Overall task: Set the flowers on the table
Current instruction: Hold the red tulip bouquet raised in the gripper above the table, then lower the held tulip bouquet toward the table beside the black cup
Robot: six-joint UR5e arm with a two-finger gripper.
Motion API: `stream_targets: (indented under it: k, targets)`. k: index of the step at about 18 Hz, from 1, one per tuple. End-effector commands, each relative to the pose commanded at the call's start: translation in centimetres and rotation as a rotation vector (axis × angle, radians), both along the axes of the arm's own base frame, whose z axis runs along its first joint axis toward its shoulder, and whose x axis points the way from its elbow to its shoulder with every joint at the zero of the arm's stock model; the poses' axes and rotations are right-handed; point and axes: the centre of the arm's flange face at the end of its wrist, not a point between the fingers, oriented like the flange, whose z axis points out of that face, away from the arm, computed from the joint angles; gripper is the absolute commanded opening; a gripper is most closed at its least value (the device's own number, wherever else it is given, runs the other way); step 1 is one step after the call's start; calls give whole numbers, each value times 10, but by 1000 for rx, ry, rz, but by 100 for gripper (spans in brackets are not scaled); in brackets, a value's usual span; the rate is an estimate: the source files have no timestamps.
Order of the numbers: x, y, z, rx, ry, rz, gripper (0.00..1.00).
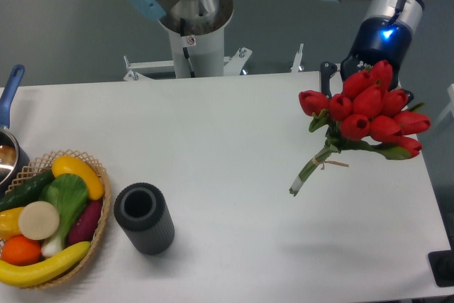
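Note:
The flowers (369, 110), a bunch of red tulips with green stems, hang in the air over the right side of the white table (234, 140). The blooms point up and to the right, and the stem ends (301, 179) slant down to the left, clear of the tabletop. A faint shadow lies on the table below them. My gripper (352, 67) is right behind the blooms with its fingers hidden by them. It holds the bunch up.
A black ribbed cylinder vase (144, 218) stands at the front left of the table. A wicker basket (106, 200) of vegetables sits at the left edge, with a blue-handled pot (7, 150) behind it. The arm's base (191, 40) stands behind the table's far edge.

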Motion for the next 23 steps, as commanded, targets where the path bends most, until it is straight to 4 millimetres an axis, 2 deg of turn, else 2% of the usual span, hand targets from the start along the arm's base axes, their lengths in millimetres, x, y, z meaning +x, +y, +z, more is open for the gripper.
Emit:
stream_targets:
  k: [2,7,9,12,13,17,19,20,23]
  targets:
    - [0,0,-5,-37,8,18,42]
    - [4,-5,5,-79,31,53,42]
    - [7,-7,3,-119,39,77,42]
    - [22,-12,2,-196,59,121,42]
    - [32,-10,5,-246,78,144,42]
    - [64,5,-11,-442,126,189,42]
    - [66,3,-15,-517,151,223,41]
    - [71,7,-19,-552,154,223,37]
    - [84,19,-35,-664,201,206,38]
